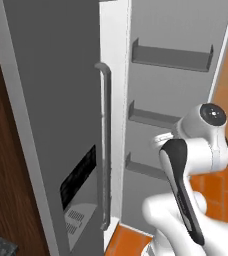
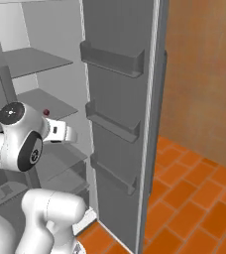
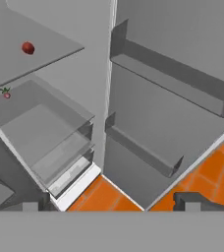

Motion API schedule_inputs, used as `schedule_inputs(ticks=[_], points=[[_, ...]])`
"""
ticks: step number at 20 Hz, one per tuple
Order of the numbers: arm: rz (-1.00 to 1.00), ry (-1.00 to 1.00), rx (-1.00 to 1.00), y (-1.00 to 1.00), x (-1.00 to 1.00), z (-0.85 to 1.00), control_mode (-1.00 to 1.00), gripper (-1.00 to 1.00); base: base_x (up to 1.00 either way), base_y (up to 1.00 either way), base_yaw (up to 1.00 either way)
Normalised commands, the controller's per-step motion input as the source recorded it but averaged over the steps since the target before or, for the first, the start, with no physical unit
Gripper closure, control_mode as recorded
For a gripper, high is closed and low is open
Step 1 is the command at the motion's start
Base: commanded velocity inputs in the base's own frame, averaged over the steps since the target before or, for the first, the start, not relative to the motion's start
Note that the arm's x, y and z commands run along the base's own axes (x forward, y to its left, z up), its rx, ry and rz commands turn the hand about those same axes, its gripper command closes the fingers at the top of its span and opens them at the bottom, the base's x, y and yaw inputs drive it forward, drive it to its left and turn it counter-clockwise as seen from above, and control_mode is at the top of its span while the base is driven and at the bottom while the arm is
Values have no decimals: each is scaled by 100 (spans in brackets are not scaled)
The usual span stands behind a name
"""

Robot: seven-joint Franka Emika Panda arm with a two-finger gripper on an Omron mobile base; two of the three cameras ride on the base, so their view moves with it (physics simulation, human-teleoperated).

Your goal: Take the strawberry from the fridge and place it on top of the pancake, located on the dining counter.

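The grey fridge (image 1: 51, 100) stands with its left door shut and its right door (image 2: 120, 129) swung open. In the hand view a tiny red strawberry (image 3: 6, 93) with a green top lies at the far left of a glass shelf (image 3: 45, 118). My gripper (image 3: 111, 203) is open and empty. It hovers in front of the shelves, well short of the berry. From the right base view the gripper (image 2: 71, 134) points into the fridge at mid height. The pancake and the dining counter are out of view.
A rounder red thing (image 3: 28, 47) (image 2: 46, 112) lies on the shelf above. Door bins (image 3: 168, 78) jut out on the right, and clear drawers (image 3: 65, 162) sit below the shelves. Orange floor tiles (image 2: 199, 193) spread beyond the door. A dark wood cabinet (image 1: 1, 190) flanks the fridge.
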Motion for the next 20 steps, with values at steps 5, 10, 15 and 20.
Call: schedule_inputs(ticks=[5, 10, 15, 20], points=[[0, 0, 0, 0, 0, 0, 100, -100, 31, -1, 42], [0, 0, 0, 0, 0, 0, 100, -100, 33, -1, 41], [0, 0, 0, 0, 0, 0, 100, -100, 31, -9, 40], [0, 0, 0, 0, 0, 0, 100, -100, 24, -26, 29]])
